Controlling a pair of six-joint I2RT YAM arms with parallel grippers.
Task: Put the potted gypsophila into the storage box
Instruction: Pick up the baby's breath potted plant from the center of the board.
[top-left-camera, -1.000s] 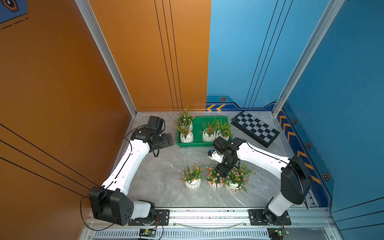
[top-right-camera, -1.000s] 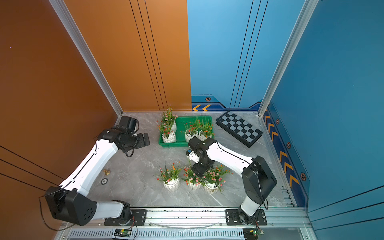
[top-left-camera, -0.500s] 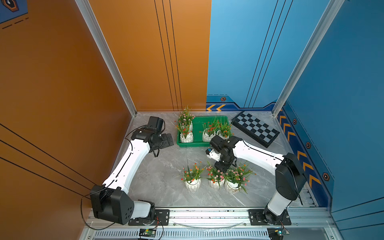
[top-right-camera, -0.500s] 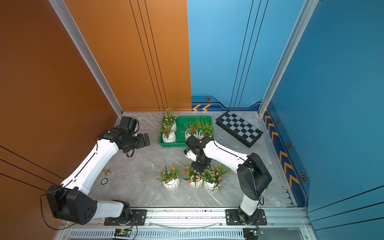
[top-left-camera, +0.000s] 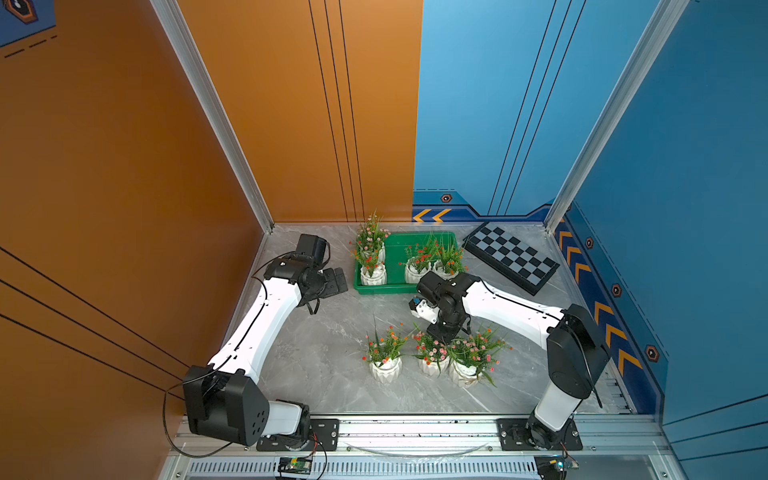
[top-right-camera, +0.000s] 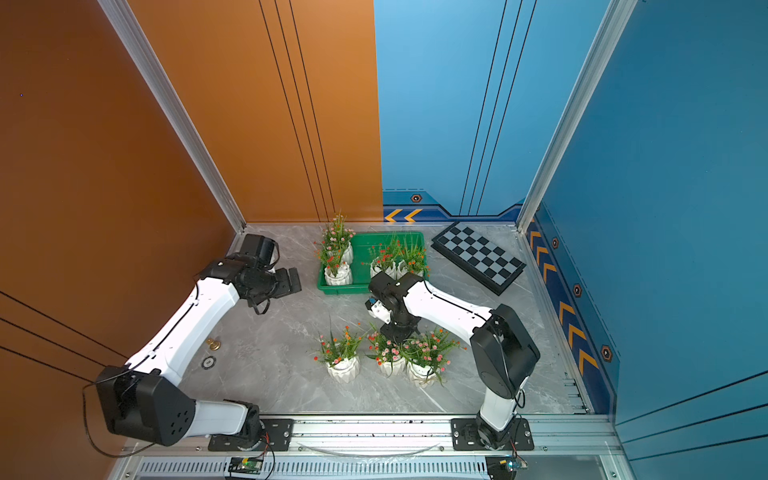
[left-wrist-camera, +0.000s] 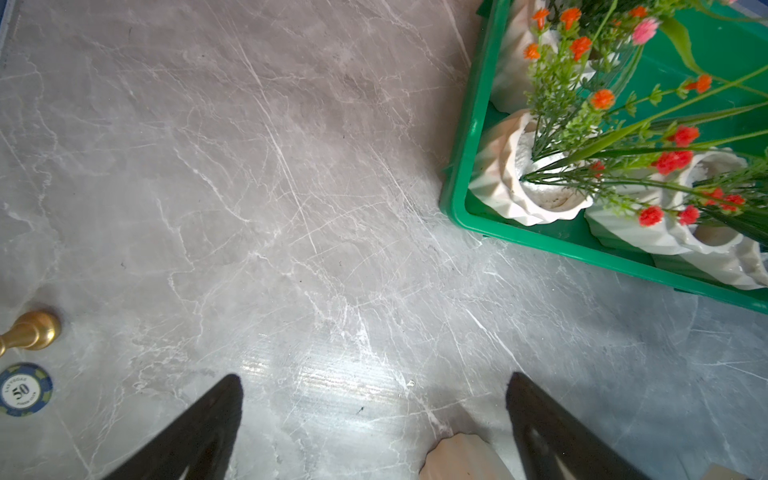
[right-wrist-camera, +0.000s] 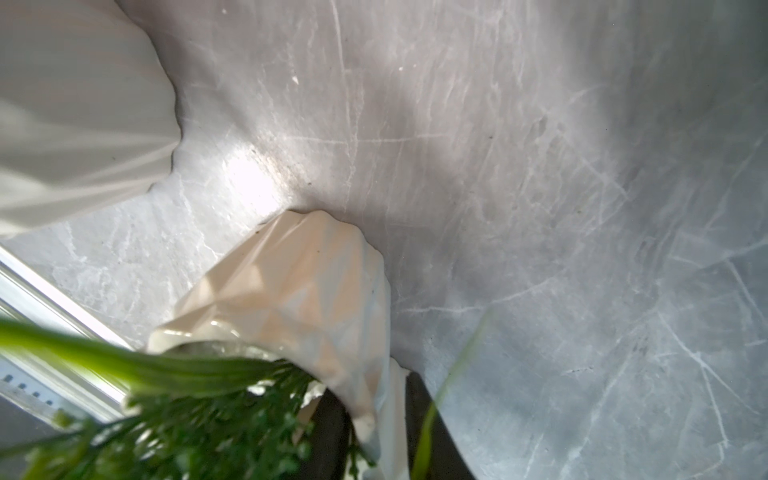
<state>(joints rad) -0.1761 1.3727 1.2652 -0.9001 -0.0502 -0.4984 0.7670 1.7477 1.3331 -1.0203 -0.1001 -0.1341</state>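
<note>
While the left pincer (left-wrist-camera: 374, 376) gapes, the right pincer (right-wrist-camera: 372, 399) clamps a ribbed white pot (right-wrist-camera: 291, 286).

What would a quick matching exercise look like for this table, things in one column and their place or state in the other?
1 storage box
2 chequered board
3 poker chip
4 left gripper

a open, holding nothing
b beside a brass piece
c holds four pots
d nearest the blue side wall

Pairs: 1c, 2d, 3b, 4a.
</note>
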